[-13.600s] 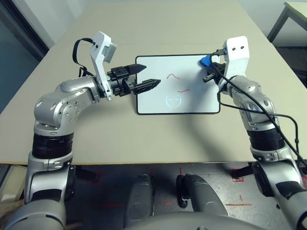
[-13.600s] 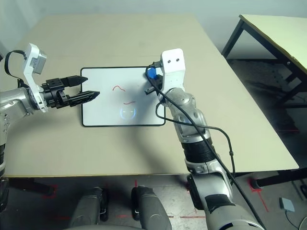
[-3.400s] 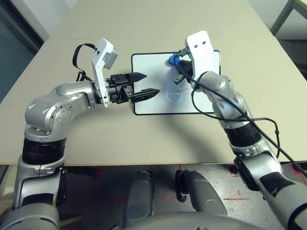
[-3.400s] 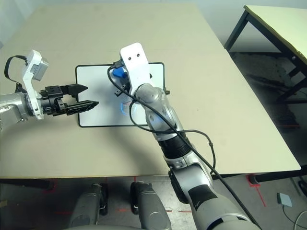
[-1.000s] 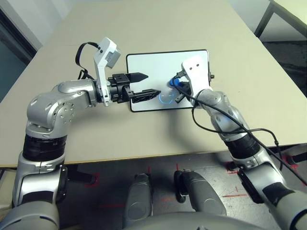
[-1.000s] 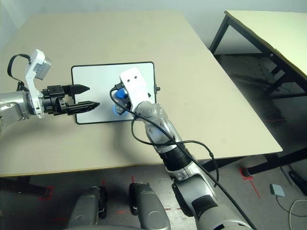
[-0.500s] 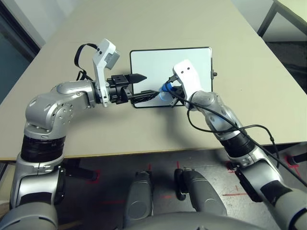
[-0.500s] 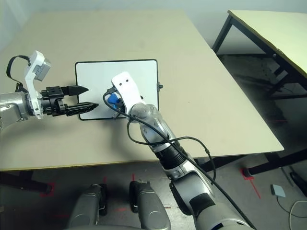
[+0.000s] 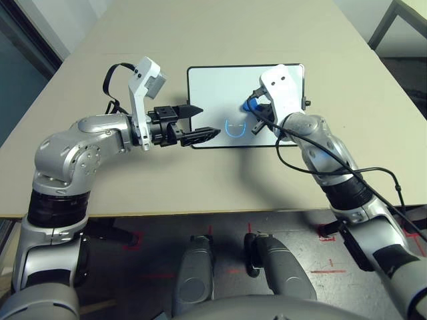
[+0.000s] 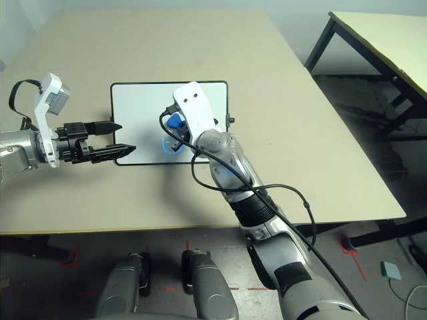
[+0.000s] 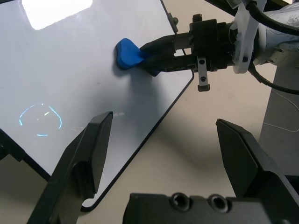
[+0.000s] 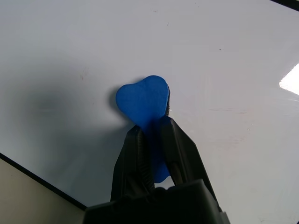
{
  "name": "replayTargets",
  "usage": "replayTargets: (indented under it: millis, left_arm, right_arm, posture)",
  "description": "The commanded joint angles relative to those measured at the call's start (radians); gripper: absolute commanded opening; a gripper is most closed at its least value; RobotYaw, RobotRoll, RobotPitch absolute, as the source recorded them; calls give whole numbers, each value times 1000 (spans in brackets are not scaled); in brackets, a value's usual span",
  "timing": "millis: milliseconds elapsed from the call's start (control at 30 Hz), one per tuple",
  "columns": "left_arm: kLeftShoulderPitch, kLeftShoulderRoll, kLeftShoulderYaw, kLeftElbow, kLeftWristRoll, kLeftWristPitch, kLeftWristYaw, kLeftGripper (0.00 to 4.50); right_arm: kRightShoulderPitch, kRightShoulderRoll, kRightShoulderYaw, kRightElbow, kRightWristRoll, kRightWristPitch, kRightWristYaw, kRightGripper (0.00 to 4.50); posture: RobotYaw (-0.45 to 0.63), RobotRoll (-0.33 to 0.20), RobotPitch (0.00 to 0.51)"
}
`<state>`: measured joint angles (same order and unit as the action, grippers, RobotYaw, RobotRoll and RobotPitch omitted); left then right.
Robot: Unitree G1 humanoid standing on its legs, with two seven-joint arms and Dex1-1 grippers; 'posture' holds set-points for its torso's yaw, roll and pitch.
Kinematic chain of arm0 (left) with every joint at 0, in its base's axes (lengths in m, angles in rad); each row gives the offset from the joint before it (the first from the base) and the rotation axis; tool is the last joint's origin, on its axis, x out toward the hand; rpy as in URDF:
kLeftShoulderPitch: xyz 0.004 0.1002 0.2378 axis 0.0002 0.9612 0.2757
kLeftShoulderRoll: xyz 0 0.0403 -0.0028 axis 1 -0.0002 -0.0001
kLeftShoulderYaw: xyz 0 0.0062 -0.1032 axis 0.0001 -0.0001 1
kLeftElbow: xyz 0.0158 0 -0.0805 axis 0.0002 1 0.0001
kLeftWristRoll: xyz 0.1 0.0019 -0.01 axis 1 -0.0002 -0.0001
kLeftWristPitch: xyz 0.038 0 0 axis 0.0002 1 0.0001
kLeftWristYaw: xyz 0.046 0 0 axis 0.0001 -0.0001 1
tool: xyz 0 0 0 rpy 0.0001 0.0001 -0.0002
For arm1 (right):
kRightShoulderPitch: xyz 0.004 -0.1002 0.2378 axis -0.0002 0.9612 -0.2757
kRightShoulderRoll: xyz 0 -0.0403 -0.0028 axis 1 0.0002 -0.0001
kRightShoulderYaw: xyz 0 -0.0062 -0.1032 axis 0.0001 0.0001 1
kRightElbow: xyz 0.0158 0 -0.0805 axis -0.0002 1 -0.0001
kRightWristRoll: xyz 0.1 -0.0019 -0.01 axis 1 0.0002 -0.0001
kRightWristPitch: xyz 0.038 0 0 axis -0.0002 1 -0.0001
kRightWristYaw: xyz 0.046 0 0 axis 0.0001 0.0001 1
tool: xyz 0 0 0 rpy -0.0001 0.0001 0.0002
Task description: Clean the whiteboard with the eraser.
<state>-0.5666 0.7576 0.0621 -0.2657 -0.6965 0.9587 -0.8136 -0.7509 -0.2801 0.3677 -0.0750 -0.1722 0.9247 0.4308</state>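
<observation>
Eraser (image 12: 144, 100) sits pinched in my right gripper (image 12: 152, 140), pressed on the whiteboard (image 9: 220, 90). My left gripper (image 9: 200, 123) hangs open over the board's near-left corner.

The flat rectangular whiteboard with a thin black frame and rounded corners (image 9: 220, 93) lies on the table, its surface wiped white save for a pale blue ring of glare near its front edge. The small bright blue rounded eraser block (image 12: 144, 100) is pinched between the two black fingers of the right claw (image 12: 152, 149), jutting past their tips with its face pressed against the board.
</observation>
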Motion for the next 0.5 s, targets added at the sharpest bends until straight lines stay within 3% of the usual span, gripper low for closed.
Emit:
replayTargets:
  millis: [33,267,500]
  left_arm:
    - [-1,9,-3,-17,-2,11,-3,4500]
    - [-2,8,-4,-19,-7,13,1,4500]
    - [2,10,-4,-19,-7,12,-1,4500]
  right_arm:
    - [35,22,37,77,-12,30,-15,384]
    - [47,74,93,79,1,27,12,384]
    - [63,41,82,84,-20,14,11,384]
  posture:
    - [51,0,201]
    - [58,0,202]
    - [56,0,200]
